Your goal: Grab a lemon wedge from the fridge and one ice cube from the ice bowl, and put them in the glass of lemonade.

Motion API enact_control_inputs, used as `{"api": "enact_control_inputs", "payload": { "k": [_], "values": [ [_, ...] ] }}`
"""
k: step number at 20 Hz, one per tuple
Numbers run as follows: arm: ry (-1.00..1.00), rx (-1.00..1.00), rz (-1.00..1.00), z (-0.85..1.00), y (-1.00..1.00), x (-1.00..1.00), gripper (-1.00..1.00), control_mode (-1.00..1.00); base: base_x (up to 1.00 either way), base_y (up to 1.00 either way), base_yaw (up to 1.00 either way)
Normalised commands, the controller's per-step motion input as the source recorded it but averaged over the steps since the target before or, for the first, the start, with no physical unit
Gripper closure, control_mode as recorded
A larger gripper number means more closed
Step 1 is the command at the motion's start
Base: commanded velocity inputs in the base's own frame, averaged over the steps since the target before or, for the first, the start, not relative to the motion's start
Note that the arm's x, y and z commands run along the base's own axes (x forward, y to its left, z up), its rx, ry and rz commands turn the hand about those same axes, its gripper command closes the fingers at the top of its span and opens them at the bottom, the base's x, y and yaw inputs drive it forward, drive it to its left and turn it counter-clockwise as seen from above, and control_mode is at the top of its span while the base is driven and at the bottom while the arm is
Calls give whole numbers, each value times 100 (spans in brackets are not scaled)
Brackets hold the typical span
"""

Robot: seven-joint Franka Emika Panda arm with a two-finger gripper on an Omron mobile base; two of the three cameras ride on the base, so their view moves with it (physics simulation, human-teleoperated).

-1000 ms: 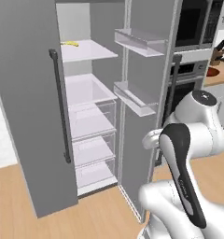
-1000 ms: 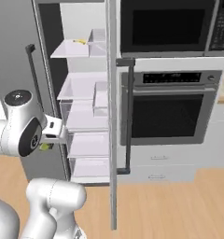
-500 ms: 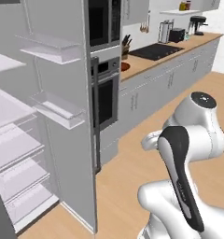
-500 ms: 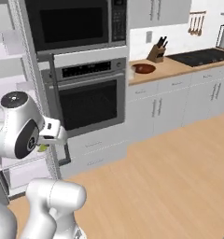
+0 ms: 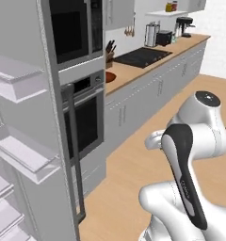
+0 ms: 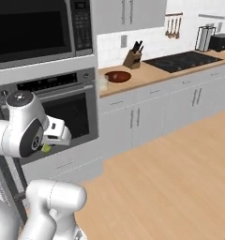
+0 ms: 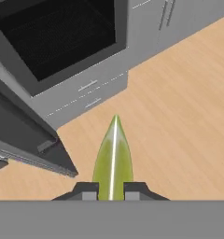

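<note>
Gripper (image 7: 111, 191) clamped on the lemon wedge (image 7: 113, 158) — slim, pointed, glossy yellow-green sliver sticking out between the dark fingertips — above matte wood-plank floor (image 7: 179, 107), black oven window (image 7: 58, 32) ahead.

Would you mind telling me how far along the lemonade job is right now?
Done: the lemon wedge is out of the fridge, whose door is open. In hand: the gripper is shut on the wedge, above the wood floor in front of the oven. Left: drop it into the glass on the counter beside the ice bowl, then add one ice cube.
</note>
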Motion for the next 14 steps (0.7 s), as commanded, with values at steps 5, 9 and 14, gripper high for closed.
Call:
{"api": "enact_control_inputs", "payload": {
  "k": [5,9,14],
  "values": [
    [0,0,0,0,0,0,100,100,100,-14,-2],
    [0,0,0,0,0,0,100,100,100,-68,11],
    [0,0,0,0,0,0,100,100,100,-78,19]
  ]
}}
